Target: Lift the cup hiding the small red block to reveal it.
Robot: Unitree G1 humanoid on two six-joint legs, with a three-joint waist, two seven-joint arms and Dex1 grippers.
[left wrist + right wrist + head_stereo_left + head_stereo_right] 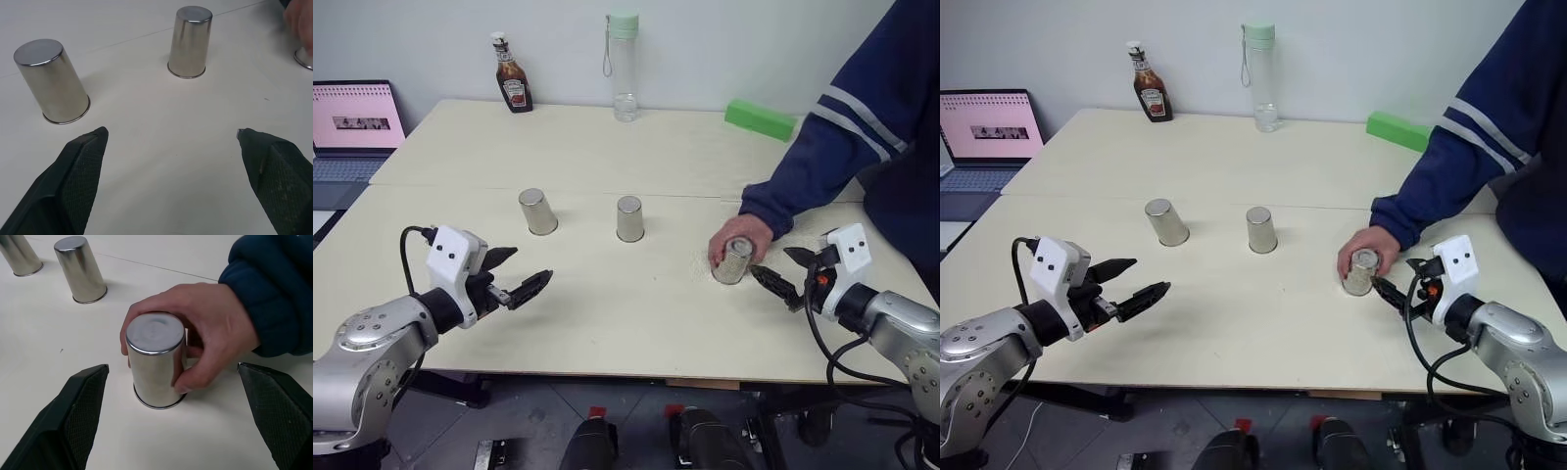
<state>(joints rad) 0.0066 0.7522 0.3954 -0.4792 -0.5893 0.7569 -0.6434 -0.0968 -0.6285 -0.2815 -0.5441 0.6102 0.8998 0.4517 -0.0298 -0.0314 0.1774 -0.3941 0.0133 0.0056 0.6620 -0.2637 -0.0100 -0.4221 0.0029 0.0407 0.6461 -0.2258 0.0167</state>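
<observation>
We hold both jaws spread wide above the desk while a person's hand grips the right cup

A ketchup bottle, clear water bottle, green block and laptop line the table's far side.

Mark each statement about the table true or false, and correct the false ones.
1. Three silver cups stand upside down. True: left cup, middle cup, right cup.
2. A person's hand grips the middle cup. False: it grips the right cup.
3. The robot's left hand is open and holds nothing. True.
4. The green block lies beside the ketchup bottle. False: it lies at the far right; the water bottle is between them.
</observation>
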